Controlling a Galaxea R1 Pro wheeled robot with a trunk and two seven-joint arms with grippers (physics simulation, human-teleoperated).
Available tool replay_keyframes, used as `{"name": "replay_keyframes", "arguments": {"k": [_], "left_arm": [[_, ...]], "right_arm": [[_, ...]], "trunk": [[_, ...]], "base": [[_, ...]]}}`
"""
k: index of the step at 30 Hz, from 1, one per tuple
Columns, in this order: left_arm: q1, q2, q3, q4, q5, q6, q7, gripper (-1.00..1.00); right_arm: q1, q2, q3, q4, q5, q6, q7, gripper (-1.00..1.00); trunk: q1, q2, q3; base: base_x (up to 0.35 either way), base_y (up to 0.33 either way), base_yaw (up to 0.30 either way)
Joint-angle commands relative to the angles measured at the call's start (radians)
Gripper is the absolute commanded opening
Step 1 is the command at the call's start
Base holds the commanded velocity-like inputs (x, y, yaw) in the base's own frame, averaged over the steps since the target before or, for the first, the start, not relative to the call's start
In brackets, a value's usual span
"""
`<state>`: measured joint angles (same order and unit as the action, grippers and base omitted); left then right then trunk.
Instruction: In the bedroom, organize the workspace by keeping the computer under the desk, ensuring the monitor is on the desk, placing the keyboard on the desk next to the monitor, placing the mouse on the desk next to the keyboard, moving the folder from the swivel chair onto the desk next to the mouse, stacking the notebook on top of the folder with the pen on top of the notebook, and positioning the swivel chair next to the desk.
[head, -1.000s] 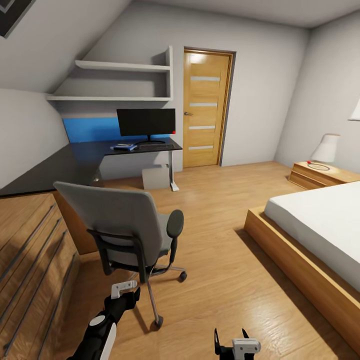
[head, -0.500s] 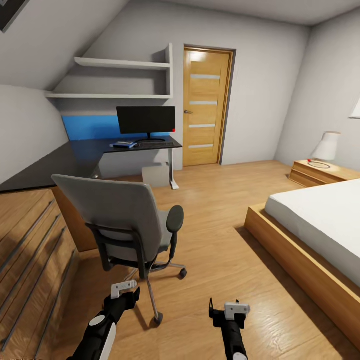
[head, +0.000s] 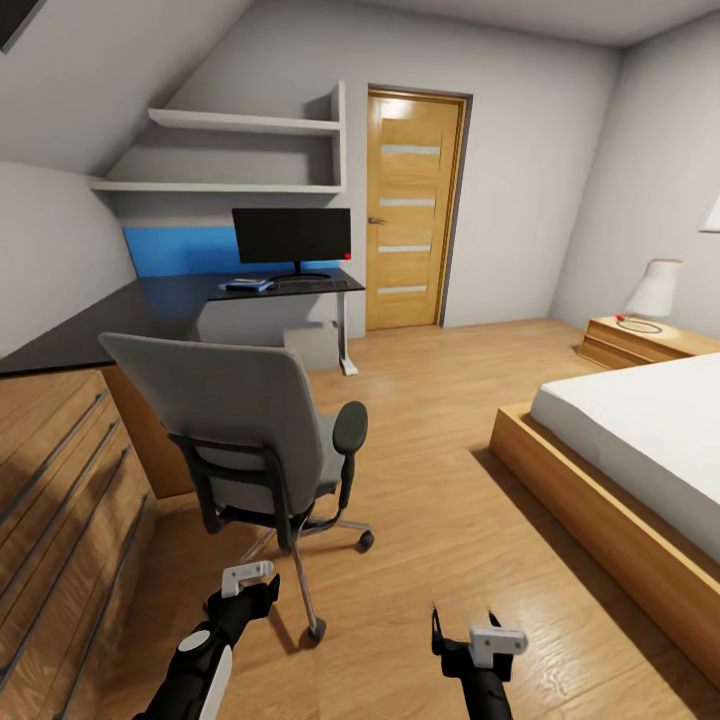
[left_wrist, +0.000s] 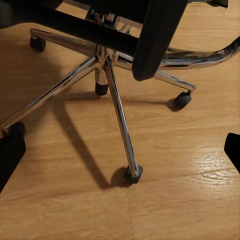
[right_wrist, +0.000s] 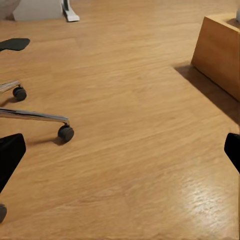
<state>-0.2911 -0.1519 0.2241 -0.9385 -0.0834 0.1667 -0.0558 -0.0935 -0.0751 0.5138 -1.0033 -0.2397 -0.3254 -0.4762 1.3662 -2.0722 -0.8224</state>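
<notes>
The grey swivel chair (head: 240, 430) stands on the wood floor with its back to me, apart from the black-topped desk (head: 190, 300). On the far desk wing are the monitor (head: 292, 235), the keyboard (head: 315, 285) and the blue folder (head: 250, 285). The light-grey computer (head: 312, 345) sits under that wing. Mouse, notebook and pen are too small to make out. My left gripper (head: 250, 585) (left_wrist: 120, 155) is open just behind the chair's chrome base (left_wrist: 107, 75). My right gripper (head: 464, 625) (right_wrist: 120, 150) is open over bare floor, right of the chair.
A light-wood dresser (head: 60, 500) lines the left side. A low bed (head: 620, 460) fills the right, with a nightstand and lamp (head: 645, 335) behind it. A wooden door (head: 410, 210) stands right of the desk. Open floor lies between chair and bed.
The whole view has shifted slightly, so the camera moved. My right gripper rose from the bottom edge into fuller view. The left gripper holds its place behind the chair.
</notes>
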Motion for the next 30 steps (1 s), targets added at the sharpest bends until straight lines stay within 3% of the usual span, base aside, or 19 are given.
{"name": "replay_keyframes", "arguments": {"k": [1,9,15,30], "left_arm": [[-0.001,-0.001,0.004,-0.002,-0.009,0.005,-0.006,1.0],[-0.001,-0.001,0.004,-0.002,-0.009,0.005,-0.006,1.0],[0.0,-0.001,0.004,-0.002,-0.009,0.005,-0.006,1.0],[0.0,-0.001,0.004,-0.003,-0.01,-0.026,-0.01,1.0]], "right_arm": [[0.007,-0.005,0.005,-0.007,-0.01,-0.007,-0.005,1.0],[0.036,-0.052,0.004,-0.029,-0.035,-0.018,-0.004,1.0],[0.038,-0.056,0.006,-0.024,-0.055,-0.021,-0.004,1.0],[0.038,-0.059,0.008,0.005,-0.056,-0.071,-0.002,1.0]], "trunk": [[0.004,-0.008,-0.004],[0.034,-0.064,-0.029],[0.057,-0.106,-0.048],[0.115,-0.211,-0.095]], "base": [[0.0,0.0,0.0],[0.0,0.0,0.0],[0.0,0.0,0.0],[0.0,0.0,0.0]]}}
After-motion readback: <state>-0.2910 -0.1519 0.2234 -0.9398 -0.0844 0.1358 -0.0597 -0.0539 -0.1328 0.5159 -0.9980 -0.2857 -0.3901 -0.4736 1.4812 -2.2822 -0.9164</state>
